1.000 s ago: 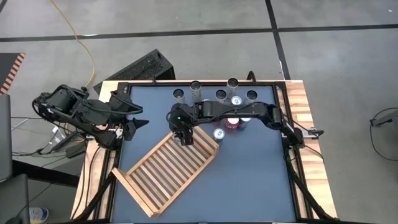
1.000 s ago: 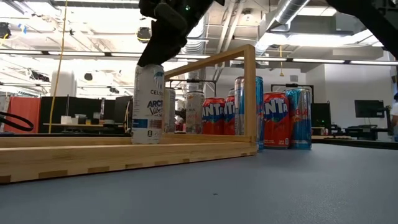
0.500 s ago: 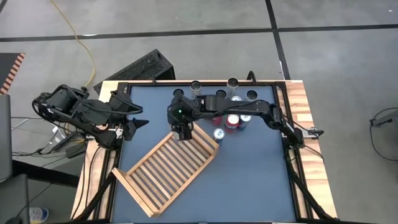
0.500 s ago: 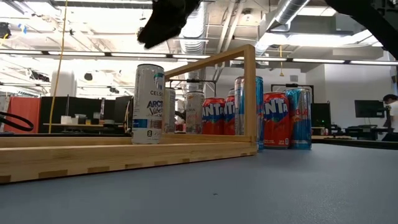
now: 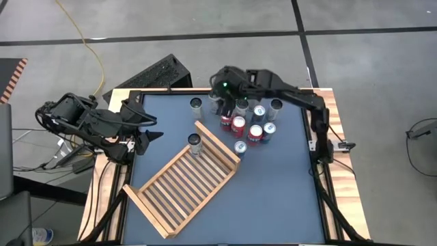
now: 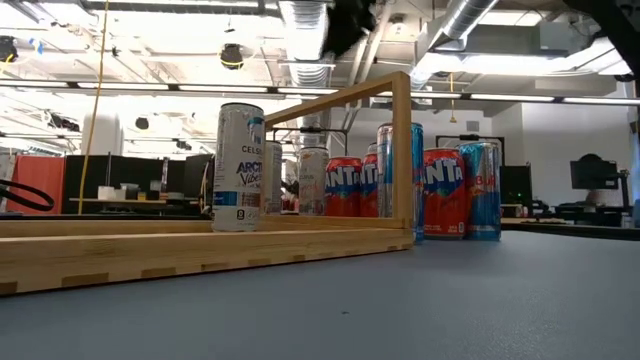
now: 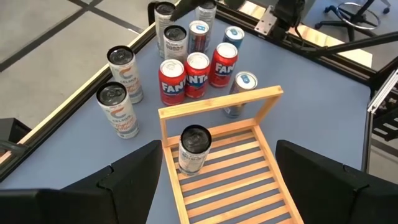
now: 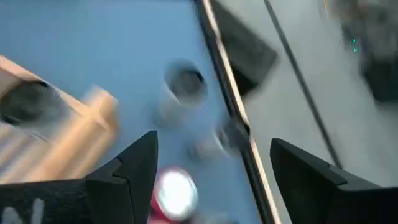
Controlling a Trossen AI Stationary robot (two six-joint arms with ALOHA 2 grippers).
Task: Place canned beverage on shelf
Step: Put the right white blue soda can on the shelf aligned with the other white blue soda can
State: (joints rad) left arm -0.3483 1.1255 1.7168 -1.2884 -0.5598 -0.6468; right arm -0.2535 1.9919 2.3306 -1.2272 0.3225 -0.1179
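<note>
The shelf (image 5: 183,183) is a flat rack of pale wood with many parallel slats and a raised frame, lying askew on the matte blue desk (image 5: 273,191), its long axis running from about 7 o'clock toward 1 o'clock in the high view. At its far end, just inside the raised end rail, one slim white can (image 5: 195,143) stands upright on the slats with nothing touching it. The low view alone shows its printed label and the frame's square post beside it; the left wrist view and the high view show its dark round lid from above.

Left of the desk, at 9 o'clock, the left tool (image 5: 151,134) waits over the desk's edge with its dark fingers apart and empty.

Beyond the shelf, toward 12 o'clock, a cluster of cans (image 5: 247,123) stands close together: shiny red ones, blue-and-silver ones and tall white ones with glossy cylindrical sides. Above the cluster's far side is the right tool (image 5: 222,92), well apart from the shelf; its blunt black fingers are spread with nothing between them, as its own wrist view shows, though that view is smeared.
</note>
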